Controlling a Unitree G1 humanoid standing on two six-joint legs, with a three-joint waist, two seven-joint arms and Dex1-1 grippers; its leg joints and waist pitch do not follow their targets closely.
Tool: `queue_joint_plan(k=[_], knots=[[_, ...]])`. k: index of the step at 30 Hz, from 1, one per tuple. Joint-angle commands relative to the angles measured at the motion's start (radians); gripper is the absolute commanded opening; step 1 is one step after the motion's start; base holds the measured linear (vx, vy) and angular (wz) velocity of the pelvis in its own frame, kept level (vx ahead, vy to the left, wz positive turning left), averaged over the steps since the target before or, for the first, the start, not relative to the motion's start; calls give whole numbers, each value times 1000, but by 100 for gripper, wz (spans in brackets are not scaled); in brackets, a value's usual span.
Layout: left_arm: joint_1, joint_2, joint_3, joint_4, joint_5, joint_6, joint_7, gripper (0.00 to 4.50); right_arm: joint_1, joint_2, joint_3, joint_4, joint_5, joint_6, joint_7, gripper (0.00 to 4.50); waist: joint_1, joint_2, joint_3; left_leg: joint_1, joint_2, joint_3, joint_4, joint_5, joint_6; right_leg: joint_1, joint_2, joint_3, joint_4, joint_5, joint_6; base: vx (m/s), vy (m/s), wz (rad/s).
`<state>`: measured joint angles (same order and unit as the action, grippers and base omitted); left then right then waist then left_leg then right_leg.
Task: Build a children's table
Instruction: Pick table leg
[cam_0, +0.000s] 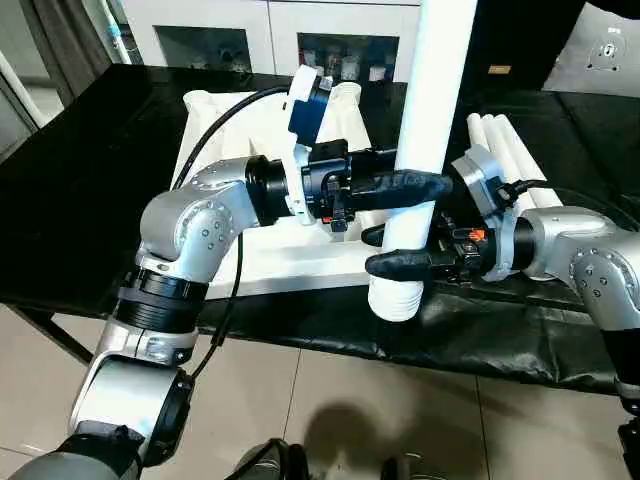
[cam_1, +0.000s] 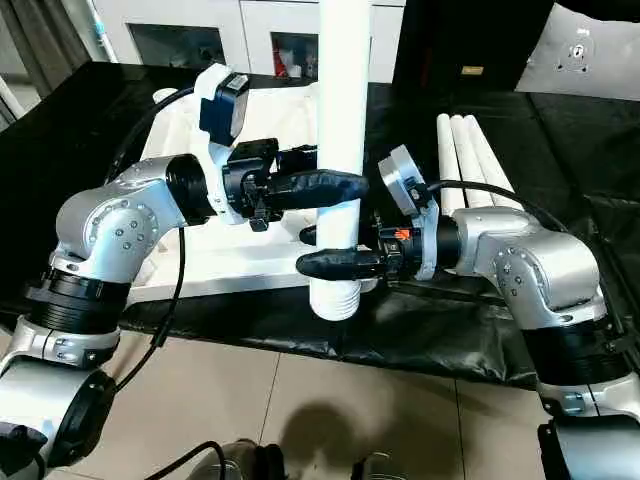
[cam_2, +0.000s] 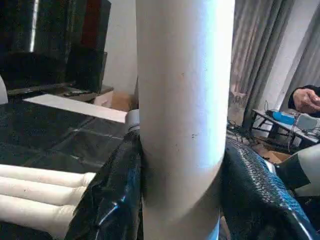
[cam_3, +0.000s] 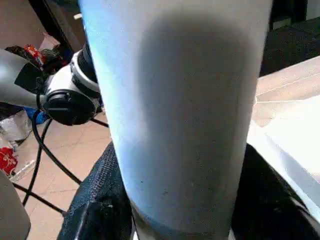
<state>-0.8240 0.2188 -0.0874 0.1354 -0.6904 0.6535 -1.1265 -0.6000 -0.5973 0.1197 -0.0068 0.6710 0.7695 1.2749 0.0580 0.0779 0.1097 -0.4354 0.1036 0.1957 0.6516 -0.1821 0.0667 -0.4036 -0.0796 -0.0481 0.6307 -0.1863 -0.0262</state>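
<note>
Fingers (cam_2: 250, 190) of both grippers are closed around an upright leg (cam_0: 432, 110) at frame centre, left gripper (cam_0: 405, 185) above right gripper (cam_0: 400, 262).

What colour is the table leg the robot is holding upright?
White; the leg shows best in the right eye view.

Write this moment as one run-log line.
step: leg held upright | left end effector: on leg | right end effector: on leg, lower | tabletop: on worktable | spare legs: lying
</note>
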Motion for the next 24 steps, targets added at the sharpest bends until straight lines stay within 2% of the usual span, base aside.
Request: queue_joint_plan(k=[1, 4, 7, 8, 9, 11, 12, 13, 14, 15, 16, 18, 21, 24], knots=[[-29, 4, -4, -1, 13, -10, -7, 187, -1, 4, 7, -7, -4, -7, 1, 197, -1, -25, -97, 48, 123, -62, -81, -174, 51, 39, -96, 46, -64, -203, -254, 0, 0, 0], [-31, 3, -5, 3, 18, -12, -4, 187, 3, 5, 10, -5, -17, -19, -3, 195, -1, -23, -97, 49, 123, -62, -82, -178, 48, 38, -95, 46, -64, -200, -254, 0, 0, 0], [-28, 7, -11, -9, 37, -20, 15, 187, 10, 18, -2, -3, -10, -5, -31, 194, 0, -17, -98, 50, 123, -63, -82, -182, 45, 38, -97, 47, -64, -196, -256, 0, 0, 0], [-24, 9, -14, -17, 40, -25, 13, 187, 14, 23, -7, -4, -4, 2, -41, 194, -1, -19, -98, 49, 123, -63, -82, -181, 46, 39, -96, 46, -64, -188, -256, 0, 0, 0], [-19, 7, -14, -32, 37, -24, 17, 222, 20, 29, -12, -8, -2, 0, -47, 194, 0, -15, -99, 50, 123, -63, -82, -181, 45, 38, -96, 47, -63, -184, -257, 0, 0, 0], [-11, -5, -5, -63, 11, 1, 35, 257, 40, 48, -25, -21, 5, -3, -73, 194, 1, -11, -100, 49, 124, -64, -83, -187, 42, 39, -96, 46, -61, -170, -264, 0, 0, 0], [-6, -8, -3, -74, 5, 4, 37, 257, 53, 58, -31, -30, 9, -4, -89, 194, 2, -8, -100, 50, 127, -65, -85, -192, 37, 39, -96, 46, -61, -160, -265, 0, 0, 0], [-3, -10, 1, -75, 0, 8, 42, 257, 59, 64, -33, -34, 11, -4, -98, 194, 2, -9, -100, 50, 127, -65, -87, -193, 37, 39, -95, 46, -61, -156, -265, 0, 0, 0], [-1, -13, 5, -74, -1, 9, 46, 257, 64, 68, -35, -37, 11, -6, -105, 194, 1, -1, -102, 51, 125, -66, -87, -198, 33, 38, -92, 43, -57, -150, -268, 0, 0, 0], [0, -15, 8, -73, -1, 9, 49, 257, 68, 70, -36, -40, 11, -7, -109, 194, -1, -7, -100, 51, 122, -64, -87, -209, 32, 38, -93, 44, -61, -155, -269, 0, 0, 0], [8, -21, 20, -74, -16, 16, 53, 257, 82, 82, -47, -49, 17, -10, -126, 194, 1, -1, -100, 50, 121, -63, -86, -223, 27, 39, -96, 45, -64, -175, -266, 0, 0, 0], [15, -22, 28, -74, -24, 21, 54, 257, 94, 95, -59, -57, 20, -18, -144, 194, 0, -1, -99, 51, 122, -65, -87, -246, 13, 39, -96, 46, -67, -208, -257, 0, 0, 0], [39, -22, 26, -75, -15, 14, 60, 257, 113, 119, -80, -73, 27, -37, -168, 194, -3, 3, -99, 52, 123, -68, -92, -271, -3, 36, -92, 45, -66, -223, -245, 0, 0, 0], [69, -15, 6, -85, 9, 3, 63, 257, 139, 129, -72, -92, -6, -69, -185, 193, -5, 3, -95, 53, 123, -69, -96, -303, -22, 34, -96, 48, -71, -254, -229, 0, 0, 0]])
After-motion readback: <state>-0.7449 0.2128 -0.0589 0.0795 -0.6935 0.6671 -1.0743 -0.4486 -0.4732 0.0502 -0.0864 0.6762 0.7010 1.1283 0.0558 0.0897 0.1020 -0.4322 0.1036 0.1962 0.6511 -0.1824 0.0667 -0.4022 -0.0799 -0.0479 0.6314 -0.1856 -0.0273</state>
